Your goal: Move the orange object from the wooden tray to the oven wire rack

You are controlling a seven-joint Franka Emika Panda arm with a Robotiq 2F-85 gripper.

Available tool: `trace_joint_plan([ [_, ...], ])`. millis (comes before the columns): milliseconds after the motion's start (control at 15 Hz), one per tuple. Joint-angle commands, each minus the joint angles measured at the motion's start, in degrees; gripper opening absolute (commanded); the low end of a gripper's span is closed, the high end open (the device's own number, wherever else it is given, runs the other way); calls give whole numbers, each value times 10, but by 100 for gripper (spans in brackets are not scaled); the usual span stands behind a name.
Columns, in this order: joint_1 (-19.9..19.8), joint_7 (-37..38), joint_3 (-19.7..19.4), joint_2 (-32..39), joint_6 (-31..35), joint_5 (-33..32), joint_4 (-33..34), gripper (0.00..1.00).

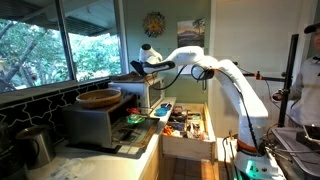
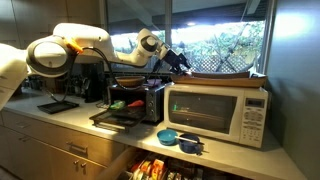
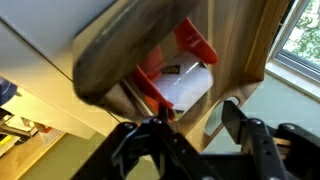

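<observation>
The wooden tray (image 3: 235, 50) fills the wrist view, tilted in the picture, with an oval handle hole in its rim. It lies on top of the white microwave as a thin brown strip (image 2: 132, 82). The orange object (image 3: 196, 42) lies in the tray beside something white. My gripper (image 3: 190, 118) is open just above the tray's rim, its left finger close to the orange object and not holding it. The gripper also shows in both exterior views (image 1: 141, 67) (image 2: 176, 58). The oven wire rack (image 2: 118, 116) lies dark and flat in front of the oven.
A deep round wooden bowl (image 1: 100, 98) sits on the oven beside the microwave. A pale open drawer of colourful items (image 1: 186, 124) is below. Blue dishes (image 2: 178, 138) lie on the counter. Windows stand close behind.
</observation>
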Motion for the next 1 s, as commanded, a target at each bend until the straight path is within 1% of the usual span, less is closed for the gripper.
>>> trace_joint_plan([
  [0,1,18,-4,4,17,-4,-14,33],
  [267,1,22,-6,4,22,-5,-14,2],
  [400,1,29,-8,4,30,-6,-9,0],
  [533,3,43,-14,0,43,-9,-1,2],
  [667,3,53,-17,-4,51,-9,5,1],
  [933,7,65,-31,-36,66,-18,17,2],
])
